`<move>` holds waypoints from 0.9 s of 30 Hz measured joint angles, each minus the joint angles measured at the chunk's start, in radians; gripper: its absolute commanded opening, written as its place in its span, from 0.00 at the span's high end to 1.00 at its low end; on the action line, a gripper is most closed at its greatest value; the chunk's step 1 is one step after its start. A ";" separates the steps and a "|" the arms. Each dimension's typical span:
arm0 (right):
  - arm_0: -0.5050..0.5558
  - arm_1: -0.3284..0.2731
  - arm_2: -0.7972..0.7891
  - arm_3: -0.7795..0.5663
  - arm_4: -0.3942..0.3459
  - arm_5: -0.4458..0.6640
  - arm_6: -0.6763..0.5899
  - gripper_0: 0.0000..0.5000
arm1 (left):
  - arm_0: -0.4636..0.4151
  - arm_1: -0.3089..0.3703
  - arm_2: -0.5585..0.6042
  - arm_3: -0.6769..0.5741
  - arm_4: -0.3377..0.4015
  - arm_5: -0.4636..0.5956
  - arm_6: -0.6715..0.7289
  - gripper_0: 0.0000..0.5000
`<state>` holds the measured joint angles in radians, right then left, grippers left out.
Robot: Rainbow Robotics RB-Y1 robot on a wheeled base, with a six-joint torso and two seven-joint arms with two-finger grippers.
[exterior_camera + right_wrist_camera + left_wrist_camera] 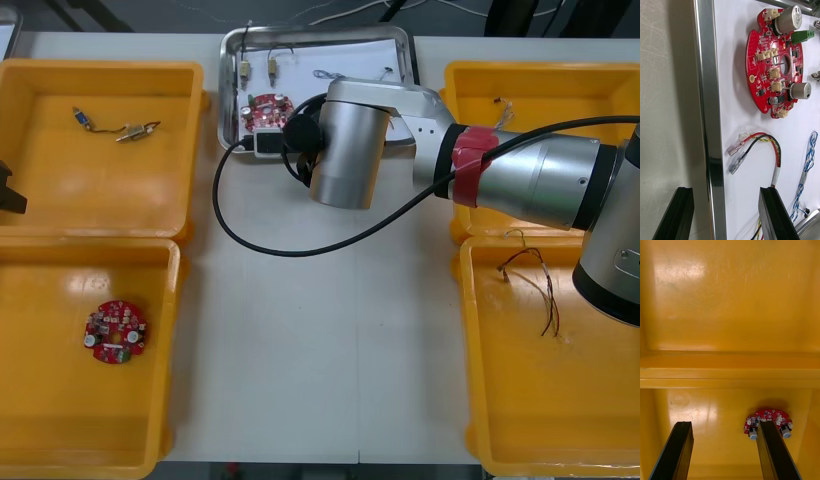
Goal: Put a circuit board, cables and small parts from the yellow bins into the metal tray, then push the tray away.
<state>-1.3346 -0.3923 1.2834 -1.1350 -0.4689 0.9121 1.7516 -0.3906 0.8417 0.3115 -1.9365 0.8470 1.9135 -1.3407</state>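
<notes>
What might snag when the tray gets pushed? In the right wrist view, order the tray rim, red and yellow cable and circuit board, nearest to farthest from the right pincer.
1. Tray rim, between the right pincer's open fingers.
2. Red and yellow cable, inside the tray past one finger.
3. Circuit board, farther along the tray's white floor.

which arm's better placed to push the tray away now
Right, likely: the right gripper is open astride the rim of the metal tray, circuit board and cables already inside. The left gripper hangs open over a left yellow bin.
</notes>
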 measured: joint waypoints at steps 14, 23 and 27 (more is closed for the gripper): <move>-0.002 0.001 -0.025 -0.123 -0.003 0.260 0.000 0.00 | 0.000 0.000 0.000 0.000 0.000 0.000 0.000 0.00; 0.001 -0.002 -0.192 -0.240 -0.101 0.508 0.000 0.00 | 0.000 0.000 0.000 0.000 0.000 0.000 0.000 0.00; 0.009 -0.020 -0.262 -0.318 -0.131 0.616 -0.008 0.00 | 0.000 0.000 0.000 0.000 0.000 0.000 0.000 0.00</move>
<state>-1.3259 -0.4124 1.0218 -1.4535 -0.5996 1.5278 1.7431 -0.3906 0.8417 0.3115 -1.9369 0.8470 1.9135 -1.3407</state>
